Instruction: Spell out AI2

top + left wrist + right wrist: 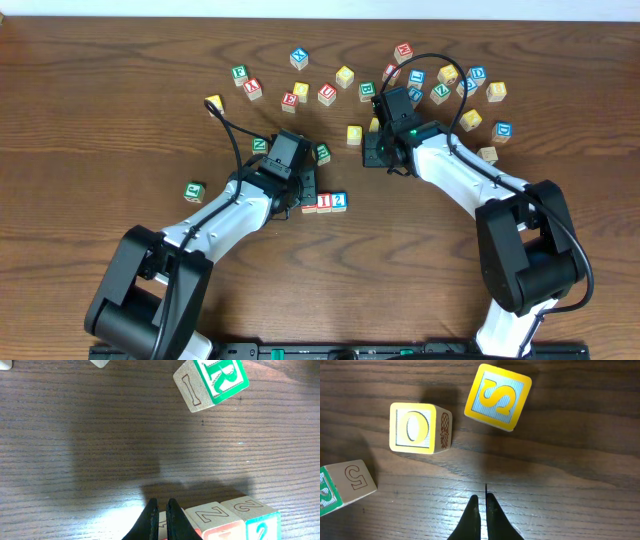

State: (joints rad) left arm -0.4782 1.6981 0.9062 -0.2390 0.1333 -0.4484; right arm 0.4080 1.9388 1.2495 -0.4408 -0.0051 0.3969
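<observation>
**Beside the left fingers: a short row of three cubes**

From above, the left fingers (305, 199) are closed together and hold nothing. Their tips stand at the left end of a short row on the brown wooden worktop (120, 110). The row runs sideways toward the robot's right. First comes a small wooden cube with red print (310, 208), half hidden by the fingers, so its letter cannot be read. Next are the small wooden cube with a red I (324, 201) and the small wooden cube with a blue 2 (339, 201), each touching its neighbour. The right fingers (373, 152) are well apart from this row, so the left arm is clearly the nearer one.

At the left wrist, the row lies just to the right of the closed tips, with the 2 farthest from them. A wooden cube with a green R (212, 382) lies apart, further ahead.

At the right wrist, the fingers are also shut and empty. A yellow O cube (417, 427) and a yellow S cube (497, 397) lie ahead of them, and no cube of the word appears.

If the hidden cube is the A, the word seems complete. Any correction would be a sideways push along the row.
</observation>
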